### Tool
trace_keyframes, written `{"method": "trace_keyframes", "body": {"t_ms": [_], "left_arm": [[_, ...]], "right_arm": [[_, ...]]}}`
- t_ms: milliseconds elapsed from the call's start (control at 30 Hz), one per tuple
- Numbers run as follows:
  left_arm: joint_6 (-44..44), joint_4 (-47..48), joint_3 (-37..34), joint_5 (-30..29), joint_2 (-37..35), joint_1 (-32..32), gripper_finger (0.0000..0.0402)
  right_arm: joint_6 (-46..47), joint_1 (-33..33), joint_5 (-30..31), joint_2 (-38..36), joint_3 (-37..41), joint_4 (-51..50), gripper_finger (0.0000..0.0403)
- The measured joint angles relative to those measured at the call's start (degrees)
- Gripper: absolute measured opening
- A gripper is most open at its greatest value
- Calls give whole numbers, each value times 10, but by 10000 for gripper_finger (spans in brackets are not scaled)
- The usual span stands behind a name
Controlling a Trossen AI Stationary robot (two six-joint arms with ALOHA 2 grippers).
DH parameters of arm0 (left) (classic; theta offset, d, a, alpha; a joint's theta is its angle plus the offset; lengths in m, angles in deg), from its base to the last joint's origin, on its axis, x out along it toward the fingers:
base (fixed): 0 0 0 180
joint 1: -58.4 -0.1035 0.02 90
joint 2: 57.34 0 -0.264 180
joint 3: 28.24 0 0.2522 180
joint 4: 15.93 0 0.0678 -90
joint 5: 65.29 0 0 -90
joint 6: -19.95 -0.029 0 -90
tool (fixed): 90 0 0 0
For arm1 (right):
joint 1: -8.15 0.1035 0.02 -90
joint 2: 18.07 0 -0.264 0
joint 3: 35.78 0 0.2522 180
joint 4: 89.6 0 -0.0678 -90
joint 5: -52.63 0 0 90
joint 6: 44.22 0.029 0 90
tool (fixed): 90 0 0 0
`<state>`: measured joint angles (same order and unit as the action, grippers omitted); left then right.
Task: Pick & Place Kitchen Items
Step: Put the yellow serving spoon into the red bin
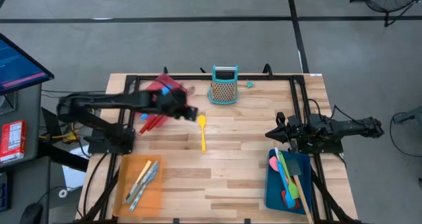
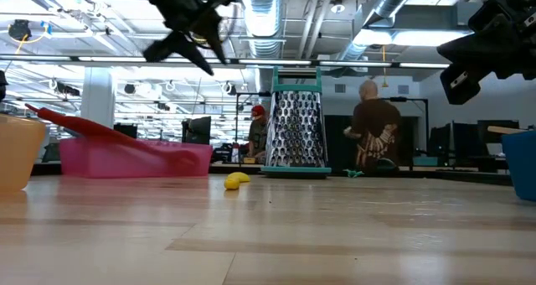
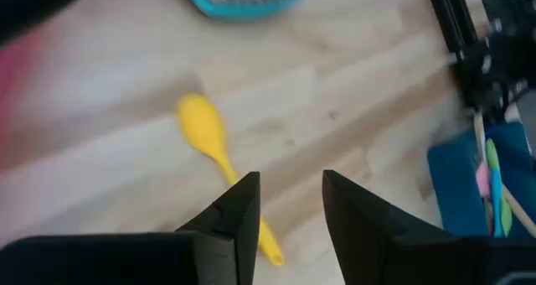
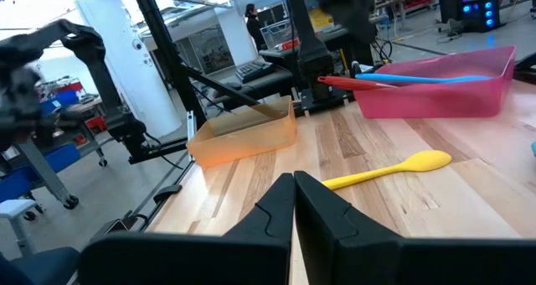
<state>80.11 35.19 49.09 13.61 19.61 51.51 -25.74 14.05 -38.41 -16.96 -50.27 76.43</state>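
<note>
A yellow spoon (image 1: 202,132) lies flat on the wooden table, left of its middle; it also shows in the left wrist view (image 3: 213,142) and the right wrist view (image 4: 389,169). My left gripper (image 1: 189,112) hangs open and empty in the air above the table, just left of the spoon's bowl (image 3: 289,197). My right gripper (image 1: 272,133) is shut and empty at the table's right side (image 4: 293,189). A red tray (image 1: 161,95) holds red and blue spoons. An orange tray (image 1: 140,181) holds silvery cutlery. A blue tray (image 1: 271,184) holds several spatulas.
A teal-framed box grater (image 1: 224,84) with silver mesh stands upright at the far middle, with a small teal piece (image 1: 250,84) beside it. A black frame (image 1: 297,92) runs along the table's edges. Bare wood lies between the orange and blue trays. People show in the room behind (image 2: 374,126).
</note>
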Motion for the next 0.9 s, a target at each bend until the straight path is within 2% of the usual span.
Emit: {"method": "trace_keyframes", "body": {"t_ms": [167, 333, 567, 900], "left_arm": [[55, -74, 0, 0, 86, 50, 111], [96, -87, -1, 0, 147, 76, 111], [138, -92, -1, 0, 199, 81, 111], [139, -103, -1, -10, 258, 78, 111]], "right_arm": [[0, 0, 0, 0, 0, 0, 10], [0, 0, 0, 0, 0, 0, 10], [0, 0, 0, 0, 0, 0, 10], [0, 0, 0, 0, 0, 0, 10]]}}
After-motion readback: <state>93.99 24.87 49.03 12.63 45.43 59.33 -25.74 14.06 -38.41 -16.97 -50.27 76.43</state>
